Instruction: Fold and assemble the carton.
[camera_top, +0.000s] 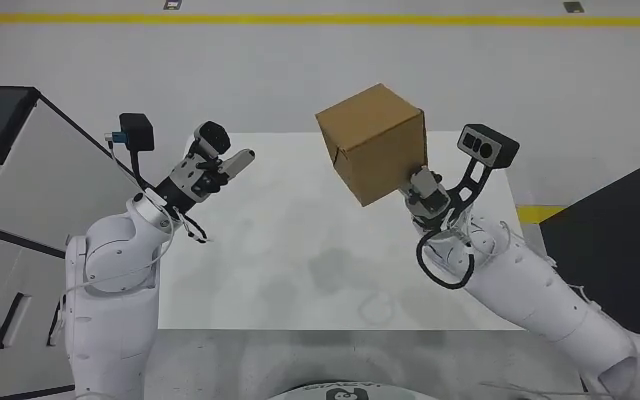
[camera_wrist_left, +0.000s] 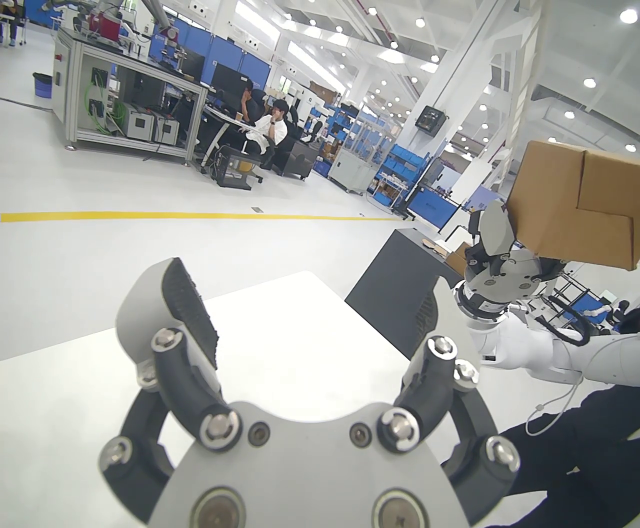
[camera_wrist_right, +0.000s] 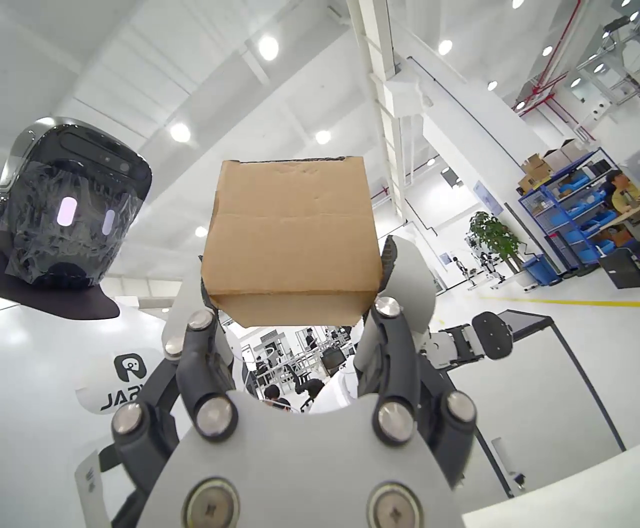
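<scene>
Holding brown cardboard cube carton (camera_top: 372, 140) aloft over white desk (camera_top: 280, 250) far edge with right tool (camera_wrist_right: 295, 300) clamped on it, left tool (camera_wrist_left: 305, 295) spread wide, grasping nothing.

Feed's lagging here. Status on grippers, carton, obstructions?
Left gripper open, empty, above the table. Right gripper shut on carton, box-shaped, held off the table. No obstruction seen between arms.

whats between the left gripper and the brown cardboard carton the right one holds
Nothing: in the top view only bare white table lies between the left gripper and the brown cardboard carton.
</scene>
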